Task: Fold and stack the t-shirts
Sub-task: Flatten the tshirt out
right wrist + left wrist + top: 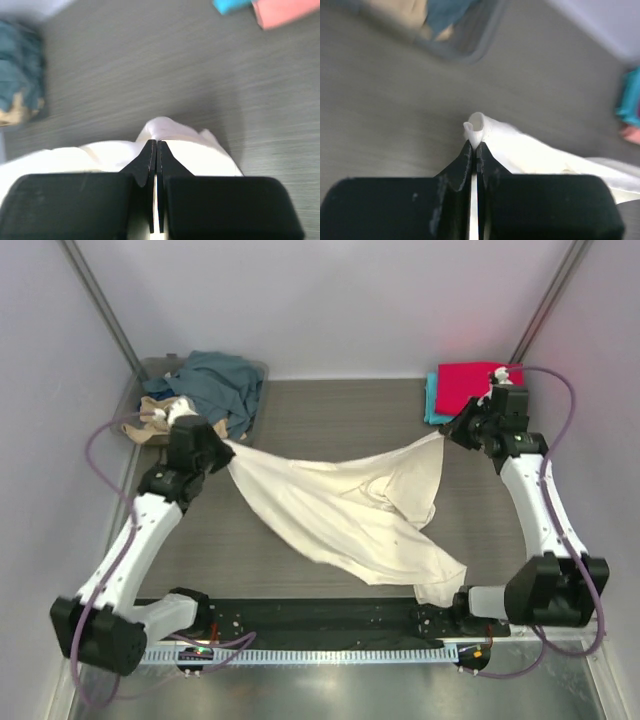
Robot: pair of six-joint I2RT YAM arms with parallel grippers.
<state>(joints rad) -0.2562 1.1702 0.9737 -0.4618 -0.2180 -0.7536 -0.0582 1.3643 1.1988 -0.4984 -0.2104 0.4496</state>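
Left gripper [476, 146] on t-shirt [350, 510], grey table [340, 410]

The counter [330, 410] has a grey wood-grain top, evenly lit; pale lilac-white walls [330, 300] close it in at the back and on both sides; a dark pole [98, 300] slants up in each far corner; a shiny metal sheet [330, 695] lies along the near edge.

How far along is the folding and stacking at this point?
Done: a magenta-red shirt lies folded on a teal shirt at the far right corner. In hand: the left gripper and right gripper each pinch the cream t-shirt, stretched between them, unfolded. Left: folding and stacking it, plus the crumpled slate-blue shirt and tan shirt in the clear bin.
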